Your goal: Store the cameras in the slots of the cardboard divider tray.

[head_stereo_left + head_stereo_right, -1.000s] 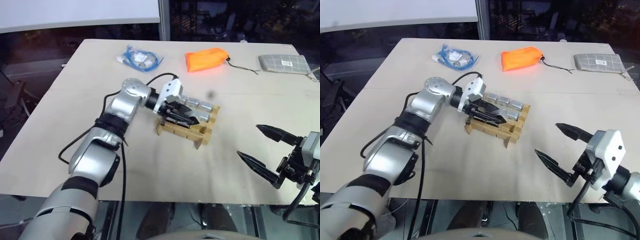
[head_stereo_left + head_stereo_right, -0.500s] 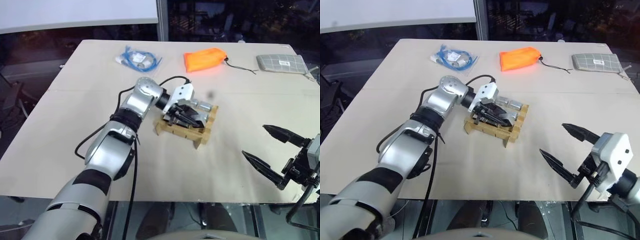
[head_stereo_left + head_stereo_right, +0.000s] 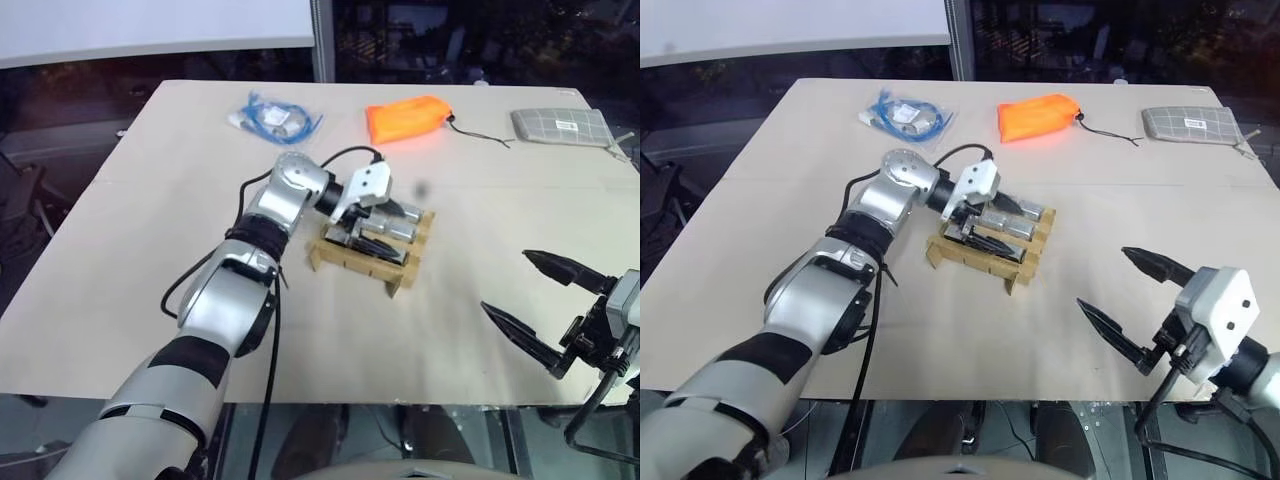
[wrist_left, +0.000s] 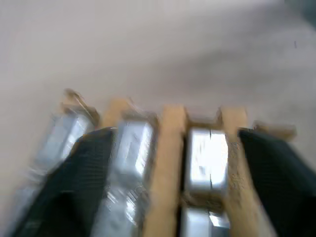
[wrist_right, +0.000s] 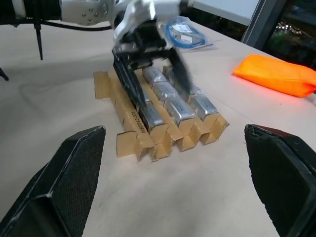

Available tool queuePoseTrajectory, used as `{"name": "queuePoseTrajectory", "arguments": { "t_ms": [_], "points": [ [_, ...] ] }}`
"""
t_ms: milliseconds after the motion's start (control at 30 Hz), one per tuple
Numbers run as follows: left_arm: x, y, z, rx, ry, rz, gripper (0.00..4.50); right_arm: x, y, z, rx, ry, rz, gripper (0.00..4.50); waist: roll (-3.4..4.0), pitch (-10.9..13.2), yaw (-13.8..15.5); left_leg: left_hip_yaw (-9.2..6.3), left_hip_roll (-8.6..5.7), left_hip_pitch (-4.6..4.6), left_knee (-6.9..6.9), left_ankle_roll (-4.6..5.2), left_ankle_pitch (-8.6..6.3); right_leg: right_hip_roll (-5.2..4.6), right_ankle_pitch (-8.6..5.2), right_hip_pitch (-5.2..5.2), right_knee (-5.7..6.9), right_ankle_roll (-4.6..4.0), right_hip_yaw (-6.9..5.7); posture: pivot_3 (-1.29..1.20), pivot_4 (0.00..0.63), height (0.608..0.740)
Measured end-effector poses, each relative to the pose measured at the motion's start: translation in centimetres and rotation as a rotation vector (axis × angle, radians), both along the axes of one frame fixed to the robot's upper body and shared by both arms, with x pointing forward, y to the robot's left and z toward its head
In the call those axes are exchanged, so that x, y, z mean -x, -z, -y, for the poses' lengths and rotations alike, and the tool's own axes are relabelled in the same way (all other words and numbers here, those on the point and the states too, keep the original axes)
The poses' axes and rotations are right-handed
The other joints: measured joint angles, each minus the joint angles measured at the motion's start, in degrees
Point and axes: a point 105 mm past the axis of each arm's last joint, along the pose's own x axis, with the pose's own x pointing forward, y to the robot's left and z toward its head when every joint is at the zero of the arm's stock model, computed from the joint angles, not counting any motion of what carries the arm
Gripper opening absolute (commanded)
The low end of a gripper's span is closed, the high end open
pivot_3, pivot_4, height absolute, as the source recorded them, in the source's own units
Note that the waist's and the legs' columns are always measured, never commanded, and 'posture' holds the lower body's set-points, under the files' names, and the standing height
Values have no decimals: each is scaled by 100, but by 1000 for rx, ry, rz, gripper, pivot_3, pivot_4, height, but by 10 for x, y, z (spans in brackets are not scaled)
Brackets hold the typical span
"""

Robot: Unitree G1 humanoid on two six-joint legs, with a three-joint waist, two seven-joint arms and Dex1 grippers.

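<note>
A pale beige table (image 3: pixel 150 270) carries 4 things. The cardboard divider tray (image 3: pixel 360 262) lies directly under the left gripper (image 3: pixel 378 232). Beyond that gripper lie a blue cable bundle (image 3: pixel 278 117) and an orange pouch (image 3: pixel 410 118). A grey checked pouch (image 3: pixel 562 125) lies far beyond the right gripper (image 3: pixel 540 310).

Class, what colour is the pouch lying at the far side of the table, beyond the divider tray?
Bright orange pouch, clearest in the right eye view.
</note>
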Motion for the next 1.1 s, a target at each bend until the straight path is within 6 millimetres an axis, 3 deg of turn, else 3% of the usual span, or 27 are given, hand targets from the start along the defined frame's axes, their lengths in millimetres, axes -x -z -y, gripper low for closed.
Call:
{"name": "queuePoseTrajectory", "arguments": {
  "t_ms": [133,200,300,400,467,600,733,867,1100],
  "points": [
    [6,-53,-9,239,-66,-7,4357,-4,9,-7,-22,7,-25,4500,4,-3,-66,3,8,5,-2,-1,0,-1,0,-2,3,-1,7,0,150,740],
    [11,-66,-31,368,-165,-7,4357,-15,19,-3,-20,66,-36,4500,14,-9,-121,6,10,12,-4,-2,1,-2,0,-1,5,-2,14,0,150,740],
    [13,-52,-65,458,-374,-52,4357,-33,33,11,-30,174,-53,4500,18,-13,-142,8,11,16,-6,-5,2,-2,1,-2,8,-3,18,0,150,740],
    [24,-23,-98,453,-560,-57,4357,-47,45,21,-40,251,-55,4500,19,-13,-124,11,10,13,-8,-8,3,-4,2,-6,9,-4,22,0,150,740],
    [45,-9,-113,449,-617,-60,4357,-55,52,25,-31,268,-65,4500,17,-13,-84,14,10,11,-9,-10,3,-9,2,-7,3,-5,23,0,150,740],
    [85,8,-123,445,-665,-90,4357,-67,63,40,21,277,-88,4500,23,-16,61,12,6,15,-10,-7,-1,-17,2,-2,-3,-6,20,0,150,740],
    [115,46,-147,405,-806,-192,4357,-75,63,52,74,229,-106,4500,25,-18,92,9,10,19,-17,-6,-1,-13,1,3,-3,-8,19,0,150,740],
    [120,55,-168,409,-926,-171,4357,-84,57,54,76,185,-93,4500,27,-19,145,13,14,21,-14,-6,-1,-10,0,7,-7,-9,14,0,150,740],
    [114,49,-188,445,-1036,-115,4357,-85,58,55,76,144,-108,4500,27,-19,143,12,12,17,-12,-6,-2,-13,0,7,-11,-8,10,0,150,740]
  ]
}}
